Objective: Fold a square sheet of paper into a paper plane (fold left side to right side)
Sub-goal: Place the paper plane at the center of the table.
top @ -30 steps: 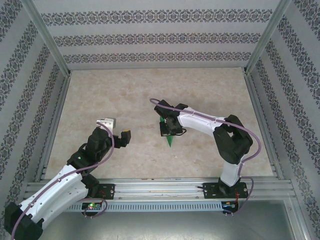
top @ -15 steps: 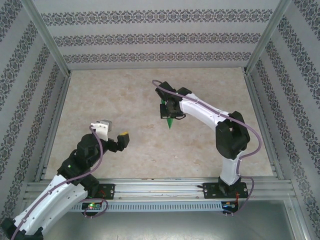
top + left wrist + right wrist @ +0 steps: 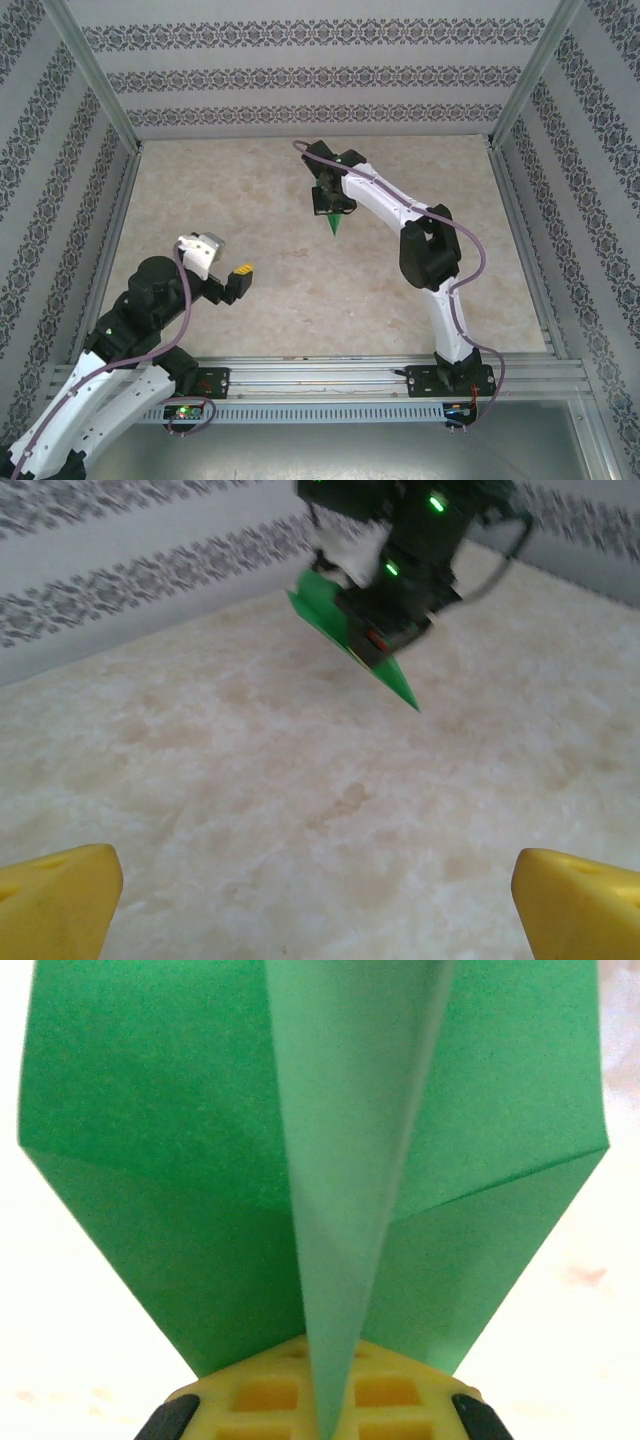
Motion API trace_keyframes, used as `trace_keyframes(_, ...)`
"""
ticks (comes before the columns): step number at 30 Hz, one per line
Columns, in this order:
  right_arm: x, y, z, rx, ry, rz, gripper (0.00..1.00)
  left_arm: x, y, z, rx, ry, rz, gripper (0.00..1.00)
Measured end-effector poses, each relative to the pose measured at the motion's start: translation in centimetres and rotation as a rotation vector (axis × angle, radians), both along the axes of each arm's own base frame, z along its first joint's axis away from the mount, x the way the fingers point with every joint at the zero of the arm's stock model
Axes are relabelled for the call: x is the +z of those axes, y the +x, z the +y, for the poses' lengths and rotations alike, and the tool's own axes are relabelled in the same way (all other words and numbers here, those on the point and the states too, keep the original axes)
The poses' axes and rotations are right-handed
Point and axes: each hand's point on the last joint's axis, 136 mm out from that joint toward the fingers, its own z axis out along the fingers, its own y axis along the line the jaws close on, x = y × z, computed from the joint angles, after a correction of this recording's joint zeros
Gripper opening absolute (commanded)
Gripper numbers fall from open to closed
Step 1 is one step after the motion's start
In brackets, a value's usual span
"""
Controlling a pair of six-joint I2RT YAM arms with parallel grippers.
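Note:
The square sheet of paper is folded into a pointed bright green paper plane [image 3: 332, 222]. It hangs above the table with its tip pointing down toward the near side. My right gripper [image 3: 329, 201] is shut on its centre fold, around the middle, far out over the middle back of the table. In the right wrist view the paper plane [image 3: 180, 1130] rises from between the closed yellow pads [image 3: 255, 1395], its centre fold facing the camera. My left gripper [image 3: 224, 262] stands open and empty at the near left. The left wrist view looks across at the plane [image 3: 345, 645], with yellow fingertips [image 3: 60, 900] at the lower corners.
The marble-patterned tabletop [image 3: 250, 200] is bordered by metal rails and patterned walls [image 3: 310, 75]. An aluminium rail [image 3: 330, 375] along the near edge carries both arm bases.
The right arm has stretched toward the back of the table, carrying the plane farther away. The left arm has risen higher above the table, still open.

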Motion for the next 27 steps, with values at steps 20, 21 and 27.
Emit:
trace_keyframes(20,-4.2,3.7,-0.4,-0.042,-0.011,0.082,0.0,-6.7,1.5,-3.2,-0.135,0.095,0.143,1.0)
trace_keyframes(21,-4.3,3.8,-0.4,-0.043,-0.012,0.084,0.0,-6.7,1.5,-3.1,-0.133,0.099,0.141,1.0)
trace_keyframes(27,-5.2,3.7,-0.4,-0.043,-0.025,0.105,0.0,-7.0,1.7,-3.1,-0.13,0.114,0.146,1.0)
